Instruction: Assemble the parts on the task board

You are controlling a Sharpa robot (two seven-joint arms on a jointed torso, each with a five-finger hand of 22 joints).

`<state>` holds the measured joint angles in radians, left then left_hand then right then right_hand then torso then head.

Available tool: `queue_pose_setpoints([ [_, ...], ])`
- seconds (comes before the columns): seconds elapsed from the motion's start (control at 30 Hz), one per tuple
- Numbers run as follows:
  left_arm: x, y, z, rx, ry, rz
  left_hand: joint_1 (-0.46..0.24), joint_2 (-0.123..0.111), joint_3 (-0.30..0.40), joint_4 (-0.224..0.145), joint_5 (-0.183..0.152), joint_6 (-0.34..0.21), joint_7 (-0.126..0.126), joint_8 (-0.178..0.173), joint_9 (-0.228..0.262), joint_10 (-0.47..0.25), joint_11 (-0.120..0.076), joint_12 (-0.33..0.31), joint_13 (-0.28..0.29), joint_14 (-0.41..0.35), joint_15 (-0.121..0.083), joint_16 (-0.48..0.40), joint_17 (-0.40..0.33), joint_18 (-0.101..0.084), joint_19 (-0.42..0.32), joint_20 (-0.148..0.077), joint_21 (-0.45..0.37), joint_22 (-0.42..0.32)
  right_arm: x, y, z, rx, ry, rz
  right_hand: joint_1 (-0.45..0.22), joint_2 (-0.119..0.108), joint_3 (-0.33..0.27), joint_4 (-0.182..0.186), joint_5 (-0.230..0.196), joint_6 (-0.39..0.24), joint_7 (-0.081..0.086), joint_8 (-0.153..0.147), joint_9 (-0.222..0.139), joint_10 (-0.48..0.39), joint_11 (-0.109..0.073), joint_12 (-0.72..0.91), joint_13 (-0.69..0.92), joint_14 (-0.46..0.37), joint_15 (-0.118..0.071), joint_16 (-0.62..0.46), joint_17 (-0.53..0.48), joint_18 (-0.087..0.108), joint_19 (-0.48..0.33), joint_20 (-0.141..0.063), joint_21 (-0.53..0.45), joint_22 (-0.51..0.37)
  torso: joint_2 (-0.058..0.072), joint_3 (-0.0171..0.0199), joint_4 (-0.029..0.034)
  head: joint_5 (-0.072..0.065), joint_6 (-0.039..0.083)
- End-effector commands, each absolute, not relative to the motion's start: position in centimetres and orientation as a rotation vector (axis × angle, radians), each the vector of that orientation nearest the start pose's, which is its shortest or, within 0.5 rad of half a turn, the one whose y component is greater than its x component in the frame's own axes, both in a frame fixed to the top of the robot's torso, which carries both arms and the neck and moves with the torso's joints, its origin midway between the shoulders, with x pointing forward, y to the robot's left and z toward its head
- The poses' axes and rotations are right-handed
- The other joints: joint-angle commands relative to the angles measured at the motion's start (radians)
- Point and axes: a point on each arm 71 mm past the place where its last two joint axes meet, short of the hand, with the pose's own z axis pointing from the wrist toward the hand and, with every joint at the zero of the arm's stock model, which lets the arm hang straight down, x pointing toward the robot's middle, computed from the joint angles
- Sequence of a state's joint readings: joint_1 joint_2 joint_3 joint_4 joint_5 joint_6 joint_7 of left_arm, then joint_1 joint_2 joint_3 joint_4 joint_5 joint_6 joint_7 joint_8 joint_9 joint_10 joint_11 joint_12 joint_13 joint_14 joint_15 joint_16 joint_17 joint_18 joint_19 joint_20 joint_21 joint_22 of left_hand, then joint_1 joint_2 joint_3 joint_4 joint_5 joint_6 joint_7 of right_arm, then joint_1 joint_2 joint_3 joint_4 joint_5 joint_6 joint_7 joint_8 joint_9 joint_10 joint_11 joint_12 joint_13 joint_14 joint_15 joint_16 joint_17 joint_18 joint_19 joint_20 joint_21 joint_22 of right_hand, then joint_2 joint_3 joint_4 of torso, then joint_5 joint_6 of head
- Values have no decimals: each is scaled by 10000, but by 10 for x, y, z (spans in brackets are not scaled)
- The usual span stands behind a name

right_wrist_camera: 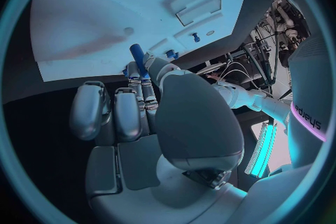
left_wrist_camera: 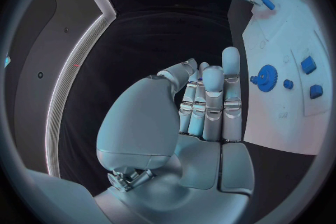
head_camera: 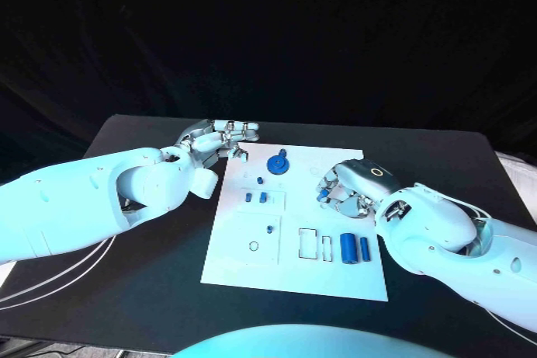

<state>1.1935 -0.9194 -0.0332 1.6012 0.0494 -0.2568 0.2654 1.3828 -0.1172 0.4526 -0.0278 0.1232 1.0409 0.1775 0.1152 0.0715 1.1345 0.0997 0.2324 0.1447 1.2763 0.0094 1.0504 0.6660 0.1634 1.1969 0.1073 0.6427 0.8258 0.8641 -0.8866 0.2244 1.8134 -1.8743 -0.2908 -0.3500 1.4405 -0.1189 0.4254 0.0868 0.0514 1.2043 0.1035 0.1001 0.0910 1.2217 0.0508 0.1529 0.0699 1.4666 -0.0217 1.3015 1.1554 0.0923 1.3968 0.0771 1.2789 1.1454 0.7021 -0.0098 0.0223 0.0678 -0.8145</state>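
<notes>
Head view puts the task board [head_camera: 293, 284] in the middle of the frame, a white plate on the black table [head_camera: 448, 152]. The right hand [head_camera: 344, 189] hangs over the board's right edge, a little above centre, and pinches a small blue peg [head_camera: 323, 194] at its fingertips. The right wrist view confirms it: the peg [right_wrist_camera: 138, 57] stands up from between thumb and finger, with the board's recesses beyond it.

The left hand [head_camera: 218, 138] sits at the board's upper left corner. In the left wrist view its fingers [left_wrist_camera: 212, 102] lie straight and pressed side by side, holding nothing.

On the board a blue gear [head_camera: 276, 165] lies in the upper middle, a small blue knob [head_camera: 258, 179] just below it, two short blue blocks [head_camera: 255, 196] left of centre, and two blue cylinders [head_camera: 357, 248] at the lower right beside empty slots [head_camera: 314, 245].

The main risk, as I judge it, is the slim grip on the peg: it is caught only near one end, so a tilt of the wrist or a glancing touch on the board could twist it out and let it roll away. Misalignment is the second risk; a peg brought down tilted would jam on the hole's rim. Nothing clamps the board, so a sideways push could slide it and disturb the loose blocks.
</notes>
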Motion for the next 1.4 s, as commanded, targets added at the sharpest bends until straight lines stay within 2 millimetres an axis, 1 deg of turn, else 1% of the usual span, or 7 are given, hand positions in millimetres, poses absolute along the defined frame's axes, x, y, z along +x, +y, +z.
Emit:
queue_pose_setpoints([
  [0.03,472,219,-182,-12292,15535,-15678,56,9,-30,-41,28,-94,-5,37,-16,-62,-23,35,9,-86,14,26,-7,187,-17,21,-56,-12,402,-153,-186,-2109,15131,6288,174,115,88,-18,6,87,0,14,22,130,-54,-36,10,403,-90,34,14,-47,62,-42,40,11,0,-8,2,6,3],
  [0.17,473,219,-182,-12295,15529,-15669,56,9,-30,-41,28,-94,-5,37,-16,-62,-23,35,9,-86,14,26,-7,187,-17,21,-56,-12,393,-145,-179,-2035,15190,6800,197,91,112,-55,9,86,10,9,28,139,-51,-65,6,400,-93,37,18,-47,62,-49,44,15,15,1,2,58,-9],
  [0.4,473,217,-182,-12282,15559,-15709,56,9,-30,-41,28,-94,-5,37,-16,-62,-23,35,9,-86,14,26,-7,187,-17,21,-56,-12,378,-115,-176,-2221,15616,8018,195,74,168,-89,14,23,52,-39,27,105,-16,-159,-11,396,-74,44,22,-47,52,-54,38,5,1,-28,26,155,-22],
  [0.8,474,208,-183,-12210,15654,-15889,56,9,-30,-41,28,-94,-5,37,-16,-62,-23,35,9,-86,14,26,-7,187,-17,21,-56,-12,358,-59,-205,-2950,16234,9597,205,79,265,-171,37,-84,131,-122,23,38,42,-303,-25,387,-39,45,12,-46,36,-34,34,-5,16,-21,25,438,-143],
  [1.0,476,203,-183,-12175,15717,-15979,56,9,-30,-41,28,-94,-5,37,-16,-62,-23,35,9,-86,14,26,-7,187,-17,21,-56,-12,357,-48,-220,-3218,16565,9721,197,85,295,-200,60,-118,164,-148,22,26,65,-342,-24,379,-26,31,-14,-39,19,-24,14,-36,6,-47,12,493,-192],
  [1.13,477,199,-183,-12156,15754,-16028,59,26,-44,-54,27,-113,2,52,-15,-96,-16,76,16,-92,19,39,-10,187,-21,26,-57,-11,356,-42,-227,-3405,16772,9741,191,93,306,-206,74,-125,174,-155,22,24,71,-354,-23,378,-21,32,-12,-38,18,-21,14,-36,10,-8,-10,555,-216],
  [1.4,477,195,-184,-12123,15815,-16118,60,29,-47,-56,27,-117,3,54,-15,-102,-15,83,18,-93,20,41,-11,187,-22,27,-57,-10,353,-36,-237,-3740,17288,9612,186,102,315,-211,86,-129,182,-159,23,23,76,-363,-22,378,-22,36,-7,-33,7,-19,-2,-60,3,0,3,568,-266],
])
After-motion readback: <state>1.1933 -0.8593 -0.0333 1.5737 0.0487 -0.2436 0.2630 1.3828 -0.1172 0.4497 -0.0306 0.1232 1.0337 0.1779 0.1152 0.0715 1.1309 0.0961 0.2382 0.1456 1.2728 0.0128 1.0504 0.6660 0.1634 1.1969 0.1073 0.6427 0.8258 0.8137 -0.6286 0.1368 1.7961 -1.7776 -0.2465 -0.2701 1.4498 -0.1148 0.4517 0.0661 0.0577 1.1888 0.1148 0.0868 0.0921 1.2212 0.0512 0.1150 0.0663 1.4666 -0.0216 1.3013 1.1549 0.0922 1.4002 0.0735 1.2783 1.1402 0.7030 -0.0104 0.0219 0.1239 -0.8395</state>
